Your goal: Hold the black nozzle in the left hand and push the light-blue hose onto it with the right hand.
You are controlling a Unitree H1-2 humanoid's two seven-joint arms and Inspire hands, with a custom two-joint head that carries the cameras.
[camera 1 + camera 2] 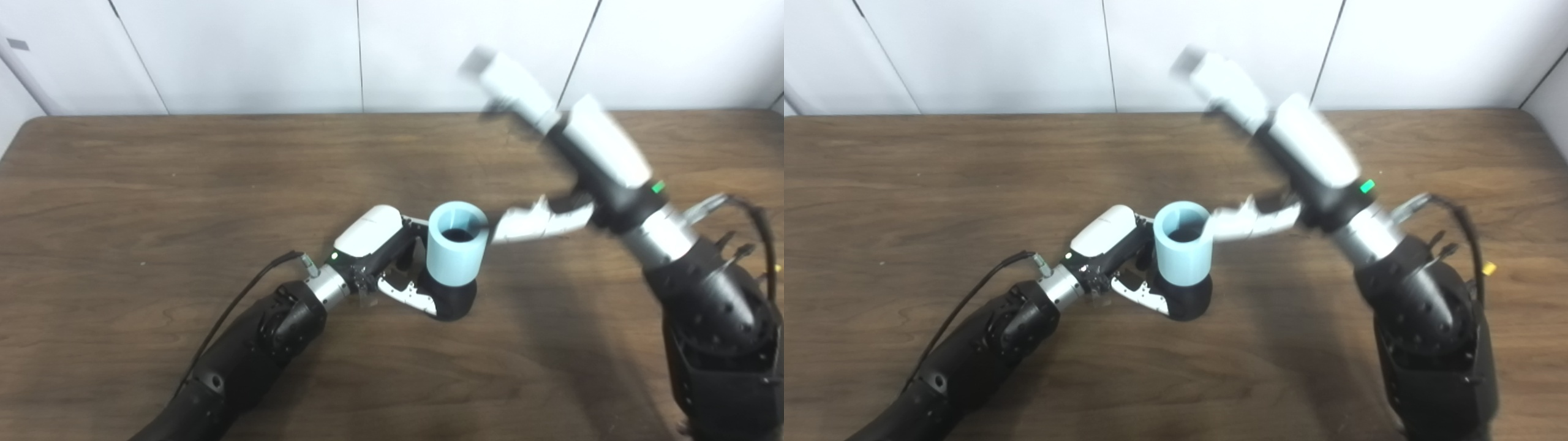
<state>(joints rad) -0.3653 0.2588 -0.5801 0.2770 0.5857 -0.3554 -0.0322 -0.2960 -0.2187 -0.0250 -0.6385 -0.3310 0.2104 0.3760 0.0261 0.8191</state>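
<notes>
The black nozzle [452, 298] stands upright near the table's middle. The light-blue hose [457, 243], a short open tube, sits on top of it. My left hand [384, 251] is shut on the nozzle's base, its thumb curling round the front. My right hand [572, 159] hovers up and to the right of the hose, blurred, with its fingers spread wide. Its thumb tip lies close to the hose rim, and I cannot tell if it touches. Nothing is in that hand.
The brown wooden table [184, 184] runs back to a white panelled wall [245, 55]. My right forearm [704, 294] fills the right foreground, and a black cable [245, 294] trails off my left wrist.
</notes>
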